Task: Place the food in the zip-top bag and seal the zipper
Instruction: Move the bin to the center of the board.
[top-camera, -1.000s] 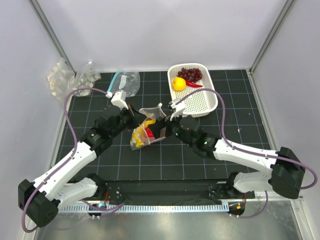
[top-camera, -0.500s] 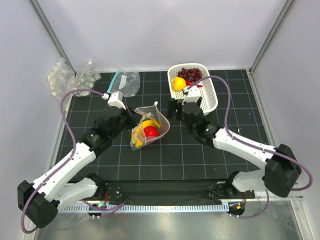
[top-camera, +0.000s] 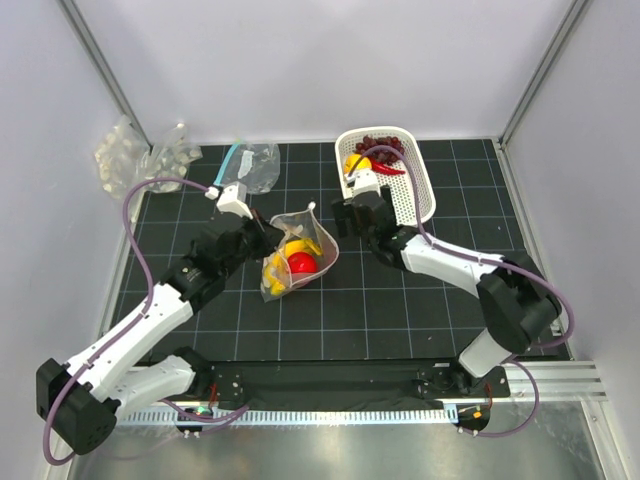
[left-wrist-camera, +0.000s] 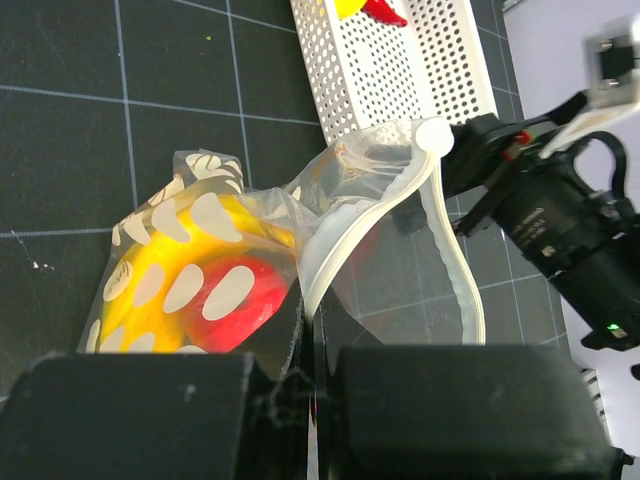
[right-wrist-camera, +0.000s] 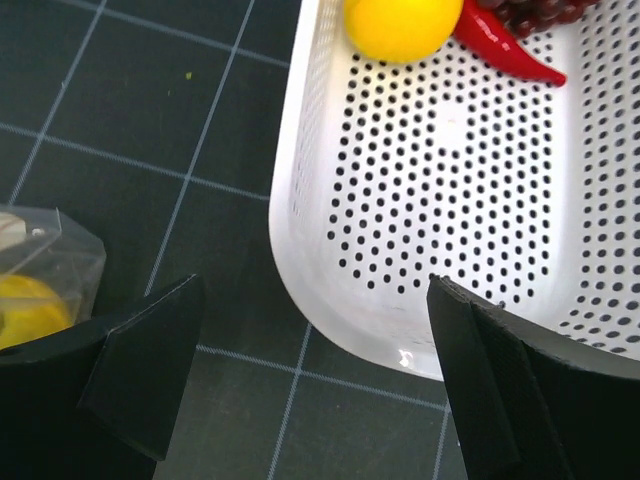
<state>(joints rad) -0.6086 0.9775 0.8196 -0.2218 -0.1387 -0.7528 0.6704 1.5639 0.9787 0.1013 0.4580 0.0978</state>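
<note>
Care: left pincer (left-wrist-camera: 312, 395), pinching the zip-top bag (left-wrist-camera: 370, 190) rim, holds its mouth wide; right pincer (right-wrist-camera: 312, 295), spread, should straddle the round yellow fruit (right-wrist-camera: 402, 22) squarely.

Black mat (top-camera: 400, 310) with a pale grid, covering the table from well above the frame's centre to its lower part. Lying directly on it: a white basket (top-camera: 421, 196) at upper centre-right; the zip-top bag (top-camera: 327, 248) at centre, just left of the basket; a clear bag with a teal strip (top-camera: 257, 163) at upper left; bumpy clear packs (top-camera: 125, 155) at the mat's upper-left corner, partly beyond its edge.
</note>
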